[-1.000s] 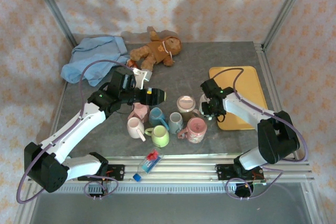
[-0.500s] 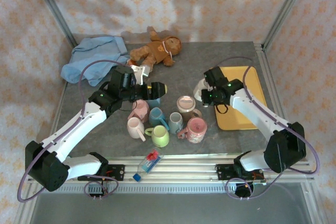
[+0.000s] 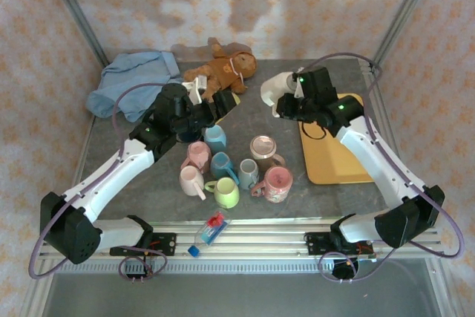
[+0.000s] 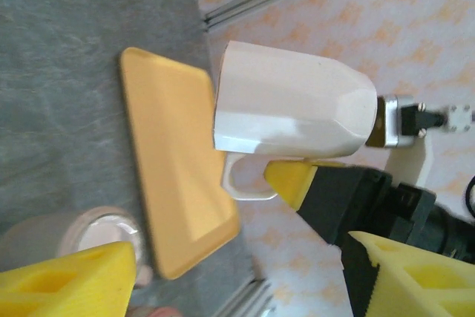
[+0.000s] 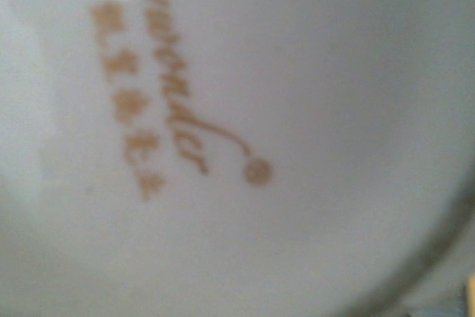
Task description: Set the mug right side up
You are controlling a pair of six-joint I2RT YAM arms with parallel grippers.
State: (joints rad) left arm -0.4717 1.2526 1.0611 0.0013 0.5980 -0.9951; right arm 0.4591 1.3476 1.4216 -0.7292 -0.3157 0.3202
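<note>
A white mug (image 3: 274, 91) with gold lettering (image 5: 171, 109) hangs in the air above the table, left of the yellow tray (image 3: 338, 142). My right gripper (image 3: 292, 99) is shut on it. In the left wrist view the mug (image 4: 293, 102) appears side-on, its handle (image 4: 241, 183) toward the tray, with one of the right gripper's yellow fingers (image 4: 293, 180) beside the handle. My left gripper (image 3: 223, 105) hovers in front of the teddy bear, facing the mug across a gap. Its jaws (image 4: 237, 280) are open with nothing between them.
Several mugs cluster at mid-table, among them a blue one (image 3: 215, 137), a green one (image 3: 227, 195), a pink one (image 3: 277, 183) and a beige one (image 3: 263, 146). A teddy bear (image 3: 223, 72) and blue cloth (image 3: 133, 83) lie at the back. A small bottle (image 3: 211, 229) lies on the front rail.
The right arm has lifted the white mug off the table beside the tray and carried it up and back. The left gripper has moved back toward the bear, its jaws narrowing somewhat.
</note>
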